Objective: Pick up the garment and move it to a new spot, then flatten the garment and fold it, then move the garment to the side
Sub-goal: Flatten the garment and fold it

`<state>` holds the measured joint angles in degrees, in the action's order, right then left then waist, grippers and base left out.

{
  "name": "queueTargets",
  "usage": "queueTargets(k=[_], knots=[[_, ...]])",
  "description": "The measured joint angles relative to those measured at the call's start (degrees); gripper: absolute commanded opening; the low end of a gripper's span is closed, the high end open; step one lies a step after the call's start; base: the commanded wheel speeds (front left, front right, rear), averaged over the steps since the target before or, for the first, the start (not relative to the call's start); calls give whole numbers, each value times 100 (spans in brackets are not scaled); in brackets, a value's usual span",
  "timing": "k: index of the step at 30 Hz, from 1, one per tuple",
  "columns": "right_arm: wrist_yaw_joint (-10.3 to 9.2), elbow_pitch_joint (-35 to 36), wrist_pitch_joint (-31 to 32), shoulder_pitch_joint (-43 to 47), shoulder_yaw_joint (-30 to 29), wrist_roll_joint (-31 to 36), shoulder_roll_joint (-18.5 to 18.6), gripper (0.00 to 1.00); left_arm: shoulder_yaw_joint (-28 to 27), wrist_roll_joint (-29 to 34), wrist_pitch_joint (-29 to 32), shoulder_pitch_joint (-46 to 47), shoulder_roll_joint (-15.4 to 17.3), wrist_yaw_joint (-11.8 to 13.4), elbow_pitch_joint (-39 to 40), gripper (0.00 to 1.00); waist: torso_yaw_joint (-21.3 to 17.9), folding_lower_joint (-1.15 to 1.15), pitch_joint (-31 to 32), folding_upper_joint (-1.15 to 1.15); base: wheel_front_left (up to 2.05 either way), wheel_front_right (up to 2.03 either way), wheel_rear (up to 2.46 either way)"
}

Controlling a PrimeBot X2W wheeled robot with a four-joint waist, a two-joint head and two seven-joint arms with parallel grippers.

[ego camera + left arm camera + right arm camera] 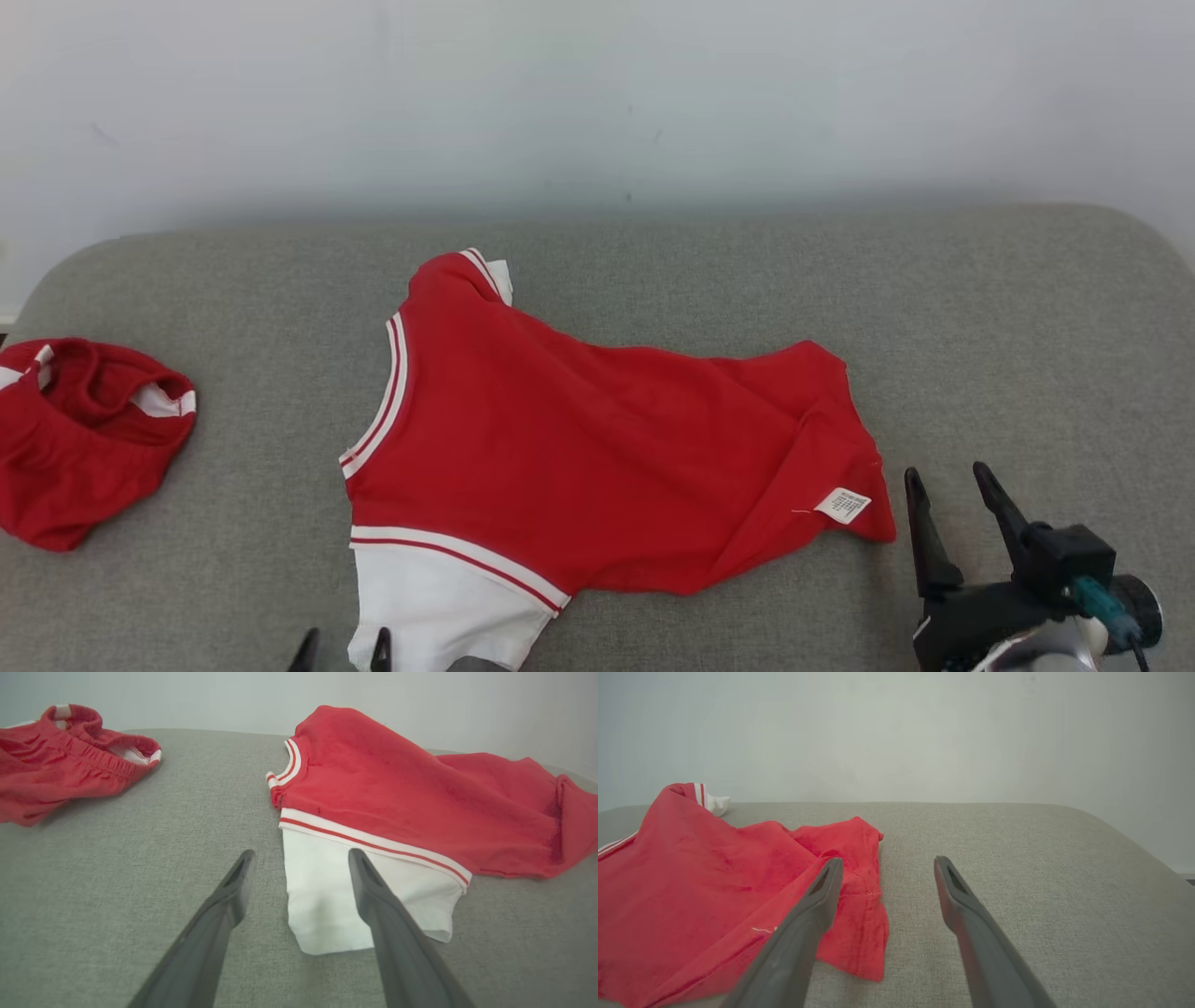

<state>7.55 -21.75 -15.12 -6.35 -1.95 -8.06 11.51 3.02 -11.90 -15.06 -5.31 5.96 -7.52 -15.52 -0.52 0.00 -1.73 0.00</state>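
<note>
A red garment (579,448) with white sleeves and striped trim lies spread across the grey cushion, neck to the left and hem to the right. Its near white sleeve (327,891) lies flat under my left gripper (301,856), which is open with nothing between its fingers; its tips (343,646) show at the bottom edge of the head view. My right gripper (948,478) is open and empty just right of the hem corner with the white label (843,505). In the right wrist view the hem (852,896) lies beside the left finger of that gripper (885,865).
A second red garment (79,434) lies bunched at the cushion's left end, also in the left wrist view (70,760). The grey cushion (1027,355) has rounded corners and ends at a pale wall (597,93) behind. Bare fabric stretches to the right of the hem.
</note>
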Motion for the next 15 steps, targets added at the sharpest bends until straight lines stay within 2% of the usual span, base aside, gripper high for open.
queueTargets(k=[1, 4, 15], knots=[[0, -345, -1, -244, -8, 0, 43, 100, 220, -101, 1, 103, 58, 0, -212, 100, -7, 0, -72, 0, 0, 0, 0], [0, -782, -1, -603, -1, 11, 71, 100, 466, -243, 1, 269, 158, 0, -495, 100, -12, 0, -184, 0, 0, 0, 0], [0, -2215, 0, -1514, 153, 59, 5, 100, 716, -647, 1, 892, 345, 0, -1490, 100, 31, 1, -461, 0, 0, 0, 0]])
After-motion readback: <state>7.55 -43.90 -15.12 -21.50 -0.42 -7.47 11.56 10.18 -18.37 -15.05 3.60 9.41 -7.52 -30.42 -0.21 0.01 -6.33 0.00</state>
